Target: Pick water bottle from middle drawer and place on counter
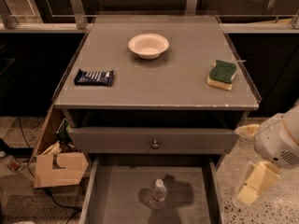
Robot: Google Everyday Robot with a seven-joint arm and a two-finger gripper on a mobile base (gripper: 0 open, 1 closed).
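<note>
The water bottle (158, 192) stands upright with its white cap on, on the grey floor of the pulled-out middle drawer (117, 195) at the bottom of the view. Above it, the counter (163, 78) forms the cabinet's flat grey top. My gripper (244, 164) hangs to the right of the cabinet, beside the drawer's right wall and well clear of the bottle. Its cream fingers (256, 182) are spread apart with nothing between them.
On the counter sit a white bowl (148, 45) at the back centre, a dark snack bar (94, 77) at the left and a green-and-yellow sponge (221, 74) at the right. A shut drawer front with a knob (155, 145) is above the open drawer. Cardboard (58, 168) lies on the floor left.
</note>
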